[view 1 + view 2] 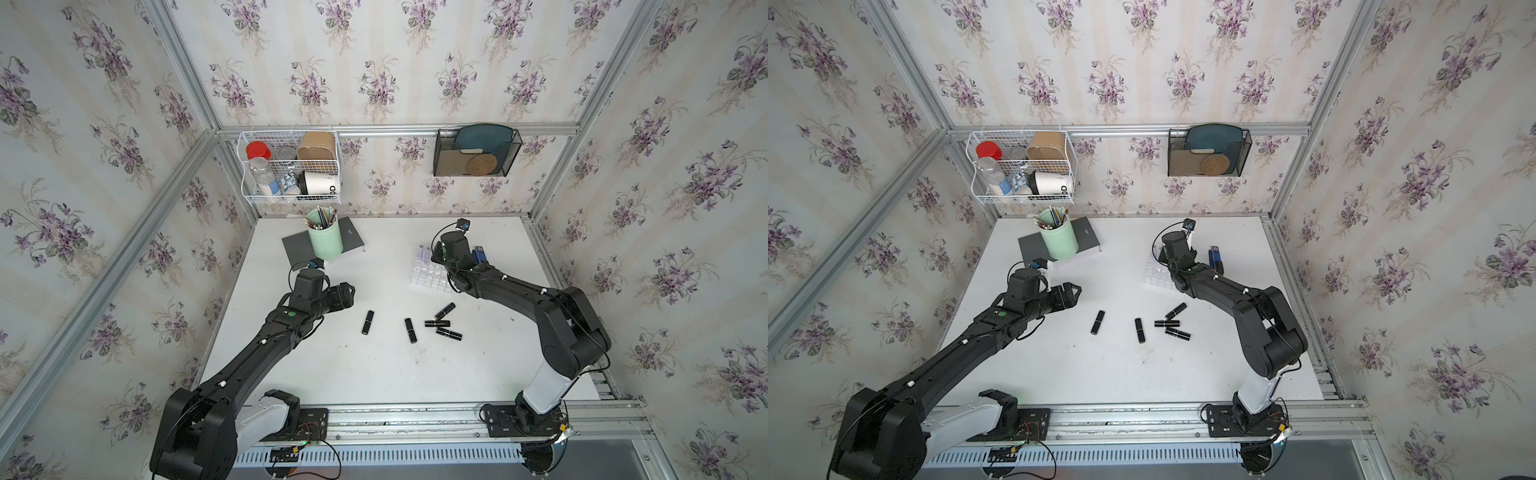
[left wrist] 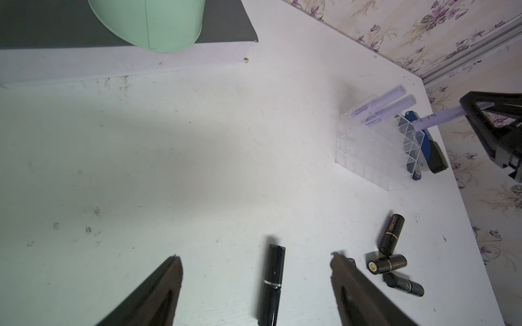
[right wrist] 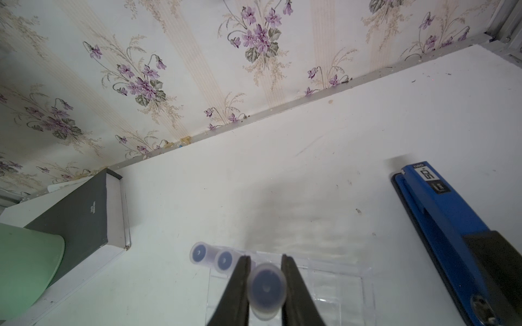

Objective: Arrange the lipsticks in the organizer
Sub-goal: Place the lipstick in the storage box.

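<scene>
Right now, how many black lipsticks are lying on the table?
5 black lipsticks, all lying on the table: one nearest the left gripper, one mid-table, and three clustered beside it. None appears hidden.

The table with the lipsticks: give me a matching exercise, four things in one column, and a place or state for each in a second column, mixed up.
Column one:
1. left pincer
2. right pincer
3. mint-green cup
4. blue stapler

Column two:
A. lies flat beside the organizer
B. shut on a lilac lipstick
C. open, holding nothing
D. stands on the dark book

Pairs: 1-C, 2-B, 3-D, 4-A.
</scene>
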Robot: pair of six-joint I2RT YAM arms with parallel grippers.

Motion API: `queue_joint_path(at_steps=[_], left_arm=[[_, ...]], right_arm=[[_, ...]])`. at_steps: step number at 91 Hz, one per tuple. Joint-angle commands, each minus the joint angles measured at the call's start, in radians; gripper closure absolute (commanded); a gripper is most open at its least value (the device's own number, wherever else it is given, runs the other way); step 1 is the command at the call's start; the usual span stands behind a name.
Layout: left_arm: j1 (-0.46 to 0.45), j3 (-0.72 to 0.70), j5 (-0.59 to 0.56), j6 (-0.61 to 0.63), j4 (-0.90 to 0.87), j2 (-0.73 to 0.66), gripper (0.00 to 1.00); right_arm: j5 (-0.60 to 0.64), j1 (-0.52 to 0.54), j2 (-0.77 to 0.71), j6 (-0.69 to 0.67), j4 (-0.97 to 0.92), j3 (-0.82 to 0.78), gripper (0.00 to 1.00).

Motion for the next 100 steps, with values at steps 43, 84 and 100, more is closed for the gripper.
queue_joint_path(at_steps=[43,84,100], left_arm=[[0.001,-0.029,0.036,-0.002,0.058,-0.059,0.19],[-0.001,-0.047,0.042,-0.018,0.067,-0.078,0.22],[-0.001,-0.058,0.031,-0.015,0.067,-0.096,0.22]], right_arm=[[0.026,-0.001,0.094,-0.02,0.061,0.022,0.91],[0.059,-0.001,0.108,-0.045,0.07,0.005,0.91],[0.04,0.0,0.116,-0.032,0.057,0.016,0.91]])
